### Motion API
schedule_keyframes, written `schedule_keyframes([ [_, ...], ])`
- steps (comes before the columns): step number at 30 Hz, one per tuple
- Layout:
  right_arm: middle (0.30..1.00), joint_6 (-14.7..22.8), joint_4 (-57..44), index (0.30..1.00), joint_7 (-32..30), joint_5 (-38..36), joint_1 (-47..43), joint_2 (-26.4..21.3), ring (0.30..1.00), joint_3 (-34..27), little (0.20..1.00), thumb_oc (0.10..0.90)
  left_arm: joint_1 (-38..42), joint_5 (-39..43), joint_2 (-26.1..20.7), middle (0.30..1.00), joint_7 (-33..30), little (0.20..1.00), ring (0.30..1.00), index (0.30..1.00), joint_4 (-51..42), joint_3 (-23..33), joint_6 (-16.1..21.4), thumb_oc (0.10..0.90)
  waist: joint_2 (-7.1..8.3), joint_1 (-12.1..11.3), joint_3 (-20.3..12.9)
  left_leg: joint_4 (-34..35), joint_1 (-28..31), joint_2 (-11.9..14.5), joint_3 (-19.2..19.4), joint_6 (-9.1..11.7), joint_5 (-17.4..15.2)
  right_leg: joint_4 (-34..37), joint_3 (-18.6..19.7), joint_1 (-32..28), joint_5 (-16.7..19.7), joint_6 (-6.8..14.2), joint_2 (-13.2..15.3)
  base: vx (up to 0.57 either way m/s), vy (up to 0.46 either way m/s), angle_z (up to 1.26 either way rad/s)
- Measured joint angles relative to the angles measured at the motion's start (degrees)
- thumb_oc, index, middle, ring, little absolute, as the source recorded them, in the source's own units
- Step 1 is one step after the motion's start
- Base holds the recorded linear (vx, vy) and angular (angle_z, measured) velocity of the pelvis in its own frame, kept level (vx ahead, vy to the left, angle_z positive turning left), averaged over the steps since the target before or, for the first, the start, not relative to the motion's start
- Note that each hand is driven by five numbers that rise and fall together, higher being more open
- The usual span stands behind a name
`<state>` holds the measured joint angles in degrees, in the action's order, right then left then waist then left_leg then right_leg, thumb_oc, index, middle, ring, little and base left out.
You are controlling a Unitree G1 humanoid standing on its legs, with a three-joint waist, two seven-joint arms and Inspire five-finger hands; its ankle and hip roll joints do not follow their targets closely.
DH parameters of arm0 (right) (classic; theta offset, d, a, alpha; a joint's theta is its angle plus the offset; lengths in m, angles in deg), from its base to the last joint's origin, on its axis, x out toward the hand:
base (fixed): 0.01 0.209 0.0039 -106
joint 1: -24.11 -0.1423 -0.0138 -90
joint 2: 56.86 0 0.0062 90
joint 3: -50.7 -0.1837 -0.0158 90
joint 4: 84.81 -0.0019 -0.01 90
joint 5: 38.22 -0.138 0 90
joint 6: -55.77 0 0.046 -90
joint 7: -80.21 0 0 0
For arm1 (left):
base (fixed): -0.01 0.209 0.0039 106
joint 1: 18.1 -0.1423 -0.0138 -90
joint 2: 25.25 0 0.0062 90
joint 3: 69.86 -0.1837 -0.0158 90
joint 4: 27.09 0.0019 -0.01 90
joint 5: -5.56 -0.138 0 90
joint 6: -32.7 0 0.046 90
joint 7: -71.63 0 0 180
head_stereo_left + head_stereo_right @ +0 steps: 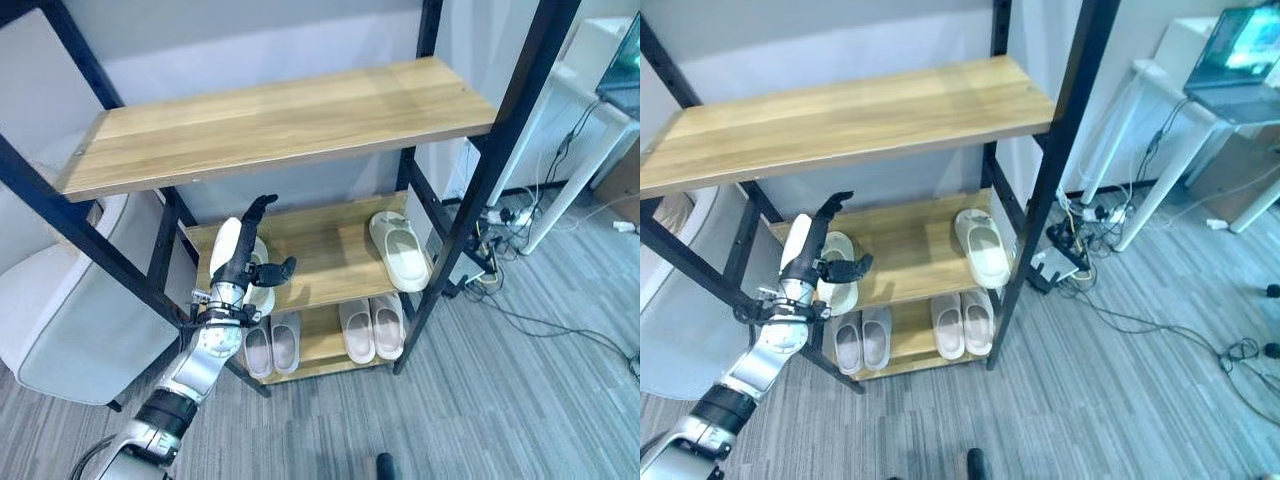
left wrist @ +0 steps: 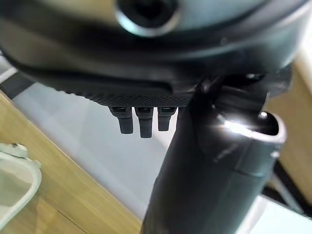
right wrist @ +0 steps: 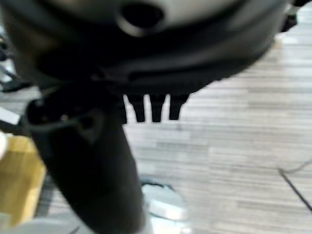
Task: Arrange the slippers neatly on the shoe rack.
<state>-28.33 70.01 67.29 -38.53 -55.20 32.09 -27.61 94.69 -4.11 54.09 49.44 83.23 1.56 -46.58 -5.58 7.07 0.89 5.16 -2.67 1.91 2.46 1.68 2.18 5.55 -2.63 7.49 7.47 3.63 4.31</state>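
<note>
The shoe rack [image 1: 280, 120] has a black frame and three wooden shelves. On the middle shelf one white slipper [image 1: 400, 250] lies at the right end. Another white slipper [image 1: 265, 296] lies at the left end, also seen in the left wrist view [image 2: 14, 180]. My left hand [image 1: 243, 262] reaches over that left end, open, fingers straight and pointing level toward the back of the rack, thumb out above the slipper, nothing in it. The bottom shelf carries a pale grey pair [image 1: 272, 348] and a white pair [image 1: 372, 328]. My right hand [image 3: 87, 161] hangs open over the carpet.
A pale armchair [image 1: 60, 320] stands against the rack's left side. To the right are a white table's legs [image 1: 560, 170], a power strip with cables [image 1: 500, 215] on the grey carpet, and a laptop [image 1: 1240, 55] on the table.
</note>
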Motion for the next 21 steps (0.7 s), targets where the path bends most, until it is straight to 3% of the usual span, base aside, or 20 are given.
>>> schedule_keyframes([
  [6, 0.9, 0.7, -0.6, 0.9, 0.1, 0.3, -1.1, -0.8, 0.9, 0.9, 0.9, 0.8, 2.9, -2.3, -0.2, 0.9, -0.3, 0.9, 0.9, 0.9, 0.0, -0.7, -1.3, 0.8, -0.34, 0.1, 1.4, 0.0, -3.8, 0.0, 0.3, 0.2, 0.6, -0.2, 0.5, 4.0, 0.8, -0.1, 0.0, -0.01, 0.019, -0.03],
  [12, 0.9, 1.3, -1.3, 0.9, 0.0, 0.3, -2.2, -1.9, 0.9, 0.8, 0.9, 0.8, 4.5, -5.1, -1.5, 0.9, -1.4, 0.9, 0.9, 0.9, 0.0, -0.7, -2.6, 0.8, 0.88, 0.0, 3.9, 0.0, -5.1, -0.1, 0.3, 0.3, 0.9, -0.2, 0.6, 5.3, 1.0, -0.1, 0.0, 0.01, 0.001, 0.0],
  [21, 0.9, 1.5, -1.3, 0.9, -0.1, 0.4, -2.5, -1.9, 0.9, 0.8, 0.9, 0.8, 4.5, -8.7, -4.3, 0.9, -5.0, 0.9, 0.9, 0.9, 0.0, 2.8, -4.7, 0.8, 2.59, -0.1, 5.0, 0.0, -5.0, -0.1, 0.4, 0.3, 0.9, -0.2, 0.7, 5.2, 1.0, -0.1, -0.1, 0.01, 0.001, 0.0],
])
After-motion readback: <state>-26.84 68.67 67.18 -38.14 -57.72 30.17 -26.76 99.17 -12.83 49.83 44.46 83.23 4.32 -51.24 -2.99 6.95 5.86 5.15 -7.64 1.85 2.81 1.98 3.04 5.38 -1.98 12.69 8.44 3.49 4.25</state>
